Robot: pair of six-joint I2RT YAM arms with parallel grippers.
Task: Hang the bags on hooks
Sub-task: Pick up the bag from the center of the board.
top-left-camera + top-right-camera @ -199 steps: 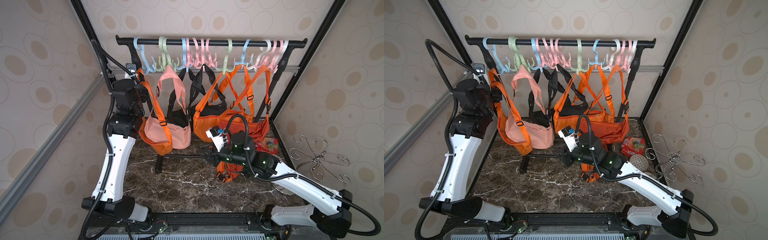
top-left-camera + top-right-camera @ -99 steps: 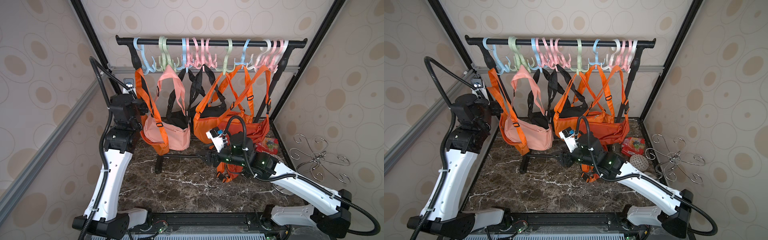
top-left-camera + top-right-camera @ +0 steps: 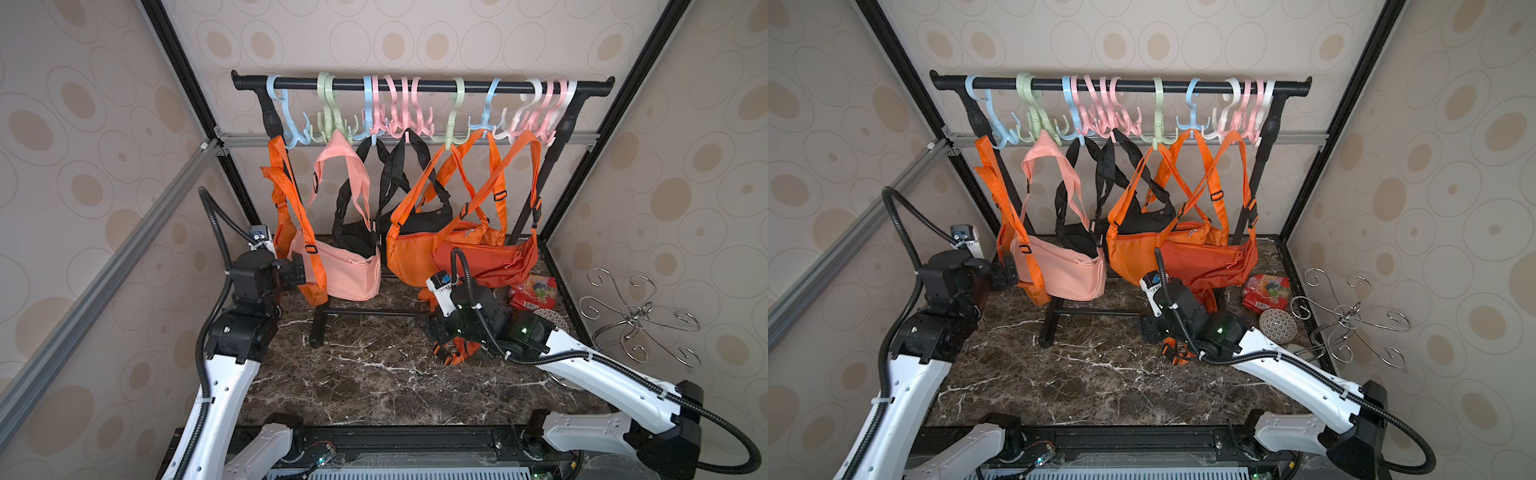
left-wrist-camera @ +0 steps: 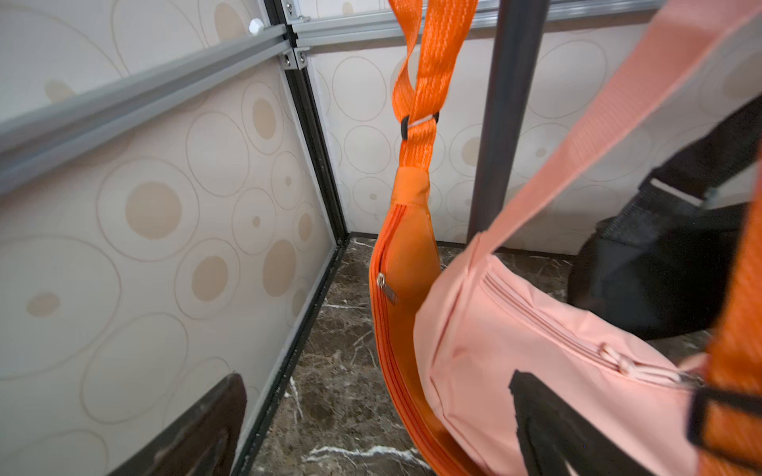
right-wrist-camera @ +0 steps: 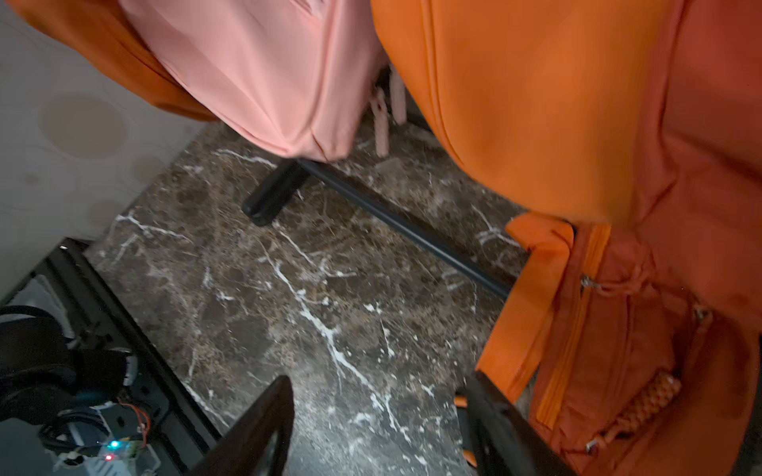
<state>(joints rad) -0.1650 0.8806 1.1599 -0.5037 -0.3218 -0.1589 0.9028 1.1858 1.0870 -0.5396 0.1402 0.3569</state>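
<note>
the orange bag (image 3: 283, 235) hangs at the near-wall end of the rail (image 3: 432, 86); in both top views its strap (image 3: 280, 166) runs up to the light blue hook (image 3: 291, 124) and seems looped over a prong, with the body clear of the table (image 3: 365, 374) and tucked just behind the pink bag (image 3: 345, 274); the hanging itself looks done; the left tool (image 3: 305, 272) sits beside the strap with its jaws spread wide and pinching nothing, so what is left for that arm is probably only to back away without snagging the webbing; the right tool (image 3: 436, 332) is low over the table, jaws apart and empty; a second orange bag (image 3: 457, 355) lies on the table under that arm, not hung.

the top views show the strap meeting the hook, which the left wrist view cuts off; that view instead shows the orange bag's zip side (image 4: 408, 263) and both spread fingers (image 4: 198, 432) clear of the fabric; the right wrist view shows the second orange bag (image 5: 610, 350) heaped beside the rack's foot bar (image 5: 404, 224), mostly hidden from above, and bare table between its fingers (image 5: 255, 428).
</note>
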